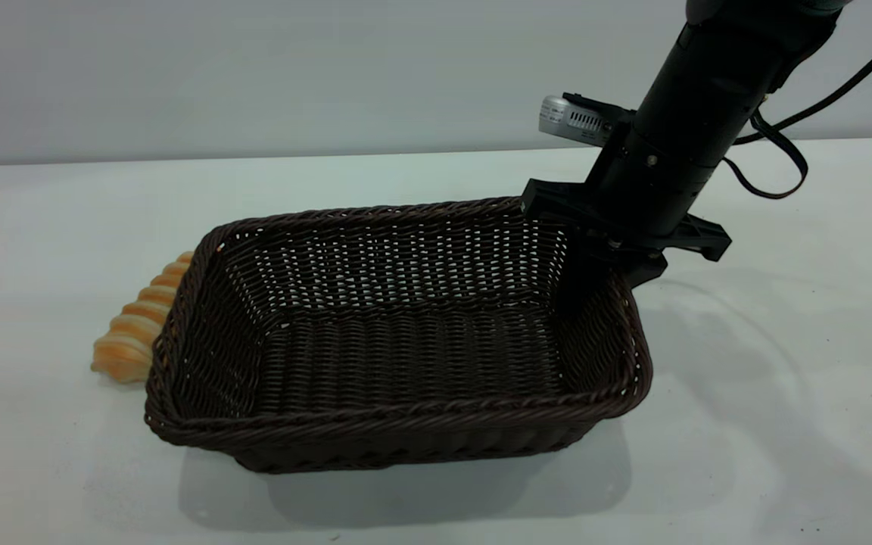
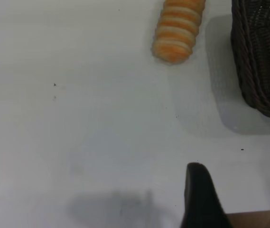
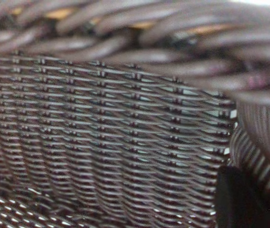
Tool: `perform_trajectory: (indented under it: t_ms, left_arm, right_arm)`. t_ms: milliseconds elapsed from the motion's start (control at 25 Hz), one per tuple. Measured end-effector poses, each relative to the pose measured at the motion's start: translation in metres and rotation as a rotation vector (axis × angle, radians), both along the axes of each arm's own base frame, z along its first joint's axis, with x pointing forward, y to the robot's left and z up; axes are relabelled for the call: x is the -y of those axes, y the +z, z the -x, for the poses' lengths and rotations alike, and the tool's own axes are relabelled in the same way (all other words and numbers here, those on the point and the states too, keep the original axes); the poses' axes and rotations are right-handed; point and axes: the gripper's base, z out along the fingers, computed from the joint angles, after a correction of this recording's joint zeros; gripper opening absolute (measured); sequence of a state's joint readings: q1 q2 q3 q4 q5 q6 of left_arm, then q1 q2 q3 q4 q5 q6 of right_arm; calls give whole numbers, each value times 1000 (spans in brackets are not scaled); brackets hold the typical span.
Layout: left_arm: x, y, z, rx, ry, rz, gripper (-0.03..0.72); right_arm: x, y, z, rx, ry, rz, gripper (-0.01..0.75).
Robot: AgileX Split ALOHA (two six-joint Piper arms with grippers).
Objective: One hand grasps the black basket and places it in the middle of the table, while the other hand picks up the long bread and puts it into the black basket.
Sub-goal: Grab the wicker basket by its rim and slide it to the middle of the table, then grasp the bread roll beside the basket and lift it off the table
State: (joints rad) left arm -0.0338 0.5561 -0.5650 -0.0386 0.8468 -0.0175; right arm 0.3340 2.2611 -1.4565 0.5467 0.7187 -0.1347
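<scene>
The black basket (image 1: 406, 412) stands on the white table (image 1: 769, 393), near its middle. My right gripper (image 1: 608, 253) comes down at the basket's far right corner and is shut on the side wall there. The right wrist view is filled with the woven wall (image 3: 101, 118), with one dark finger (image 3: 241, 202) against it. The long bread (image 1: 137, 325) lies on the table against the basket's left end, partly hidden behind the rim. In the left wrist view the bread (image 2: 177, 28) lies beside the basket's end (image 2: 263, 57). My left gripper (image 2: 241, 202) is open and empty, high over bare table, well short of the bread.
A grey camera box (image 1: 576, 117) and a looped black cable (image 1: 780, 163) ride on the right arm above the basket's far right corner. White table surface extends on all sides of the basket. A plain grey wall stands behind the table.
</scene>
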Motion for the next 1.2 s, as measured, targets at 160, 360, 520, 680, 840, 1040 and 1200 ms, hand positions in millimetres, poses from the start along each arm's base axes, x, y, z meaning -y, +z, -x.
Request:
perform_trajectory:
  t_ms: [160,360,520,680,840,1040,1200]
  left_arm:
    - [0,0,0,0,0,0,452]
    - [0,0,0,-2,0,0,452]
    - [0,0,0,-3,0,-1,452]
    - [-2,0,0,-2,3,-32,452]
    - [-1,-1,0,-13,7,-10,452]
    - [3,-10,-16,-118,-16,12,452]
    - [3,-16,-38,-221,-39,-4,452]
  right_arm:
    - [10,0,-4,-8,-31,-4,219]
    - [28,4,-6,-64,-70,-17,427]
    - [41,29,-6,-60,-53,-37,518]
    - [58,73,-3,-2,-6,-57,536]
    - [76,113,9,55,102,16,537]
    - [99,154,33,38,160,229,537]
    - [113,194,50,114,120,338,537]
